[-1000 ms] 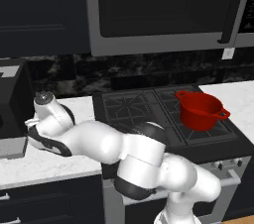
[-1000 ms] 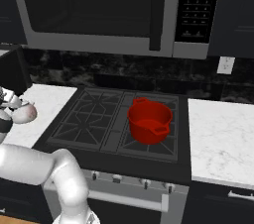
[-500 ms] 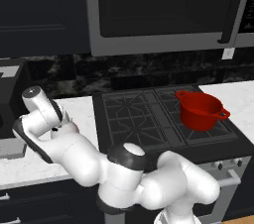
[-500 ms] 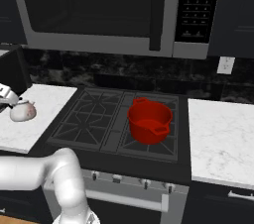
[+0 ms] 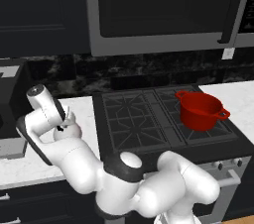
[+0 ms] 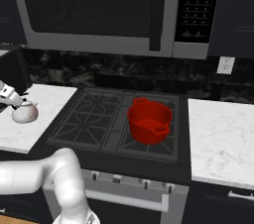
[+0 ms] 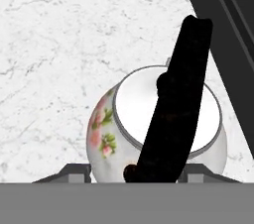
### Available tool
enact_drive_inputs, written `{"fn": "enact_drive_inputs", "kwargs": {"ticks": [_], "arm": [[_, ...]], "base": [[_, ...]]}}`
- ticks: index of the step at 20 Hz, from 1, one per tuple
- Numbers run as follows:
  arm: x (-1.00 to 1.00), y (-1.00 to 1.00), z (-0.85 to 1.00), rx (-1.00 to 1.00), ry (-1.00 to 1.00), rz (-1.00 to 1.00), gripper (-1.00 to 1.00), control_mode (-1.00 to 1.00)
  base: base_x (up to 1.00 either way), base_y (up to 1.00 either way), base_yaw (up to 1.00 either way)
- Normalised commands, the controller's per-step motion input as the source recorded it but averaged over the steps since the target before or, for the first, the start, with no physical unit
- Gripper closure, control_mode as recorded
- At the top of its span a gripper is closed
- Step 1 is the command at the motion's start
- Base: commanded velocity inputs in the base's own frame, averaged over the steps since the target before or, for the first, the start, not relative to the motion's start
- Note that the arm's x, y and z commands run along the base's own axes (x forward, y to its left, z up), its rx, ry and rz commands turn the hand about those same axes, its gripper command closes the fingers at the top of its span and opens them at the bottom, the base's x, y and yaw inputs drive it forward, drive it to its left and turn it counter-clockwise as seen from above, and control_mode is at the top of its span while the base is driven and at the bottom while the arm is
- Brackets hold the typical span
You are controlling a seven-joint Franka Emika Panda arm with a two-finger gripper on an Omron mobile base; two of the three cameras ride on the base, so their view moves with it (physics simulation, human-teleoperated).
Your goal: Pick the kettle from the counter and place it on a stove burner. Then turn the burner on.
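Hovering over kettle (image 7: 149, 124) on counter (image 7: 54, 29); gripper (image 7: 133, 168) jaws apart astride handle (image 7: 173, 104); off-centre closing risks tipping, slipping

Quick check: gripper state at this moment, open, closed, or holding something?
Gripper: open, fingers either side of the kettle handle, not yet gripping it.

The floral white kettle (image 7: 156, 124) stands upright on the marble counter (image 7: 59, 34).

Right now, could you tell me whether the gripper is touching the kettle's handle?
Cannot tell. In the hand view the gripper straddles the kettle handle, but the contact point is hidden at the frame bottom; the base views are too coarse.
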Motion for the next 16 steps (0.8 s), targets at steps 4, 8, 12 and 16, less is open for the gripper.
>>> {"fn": "enact_drive_inputs", "kwargs": {"ticks": [4,8,12,16], "arm": [[0.00,-0.31,-0.33,0.00,0.00,-0.02,1.00,-1.00],[0.00,-0.01,0.00,0.00,0.00,0.00,1.00,-1.00],[-0.16,0.00,0.03,0.00,0.01,0.00,1.00,-1.00],[-0.53,-0.22,0.56,0.00,-0.07,0.00,1.00,-1.00]], "base": [[0.00,0.00,0.00],[0.00,0.00,0.00],[0.00,0.00,0.00],[0.00,0.00,0.00]]}}
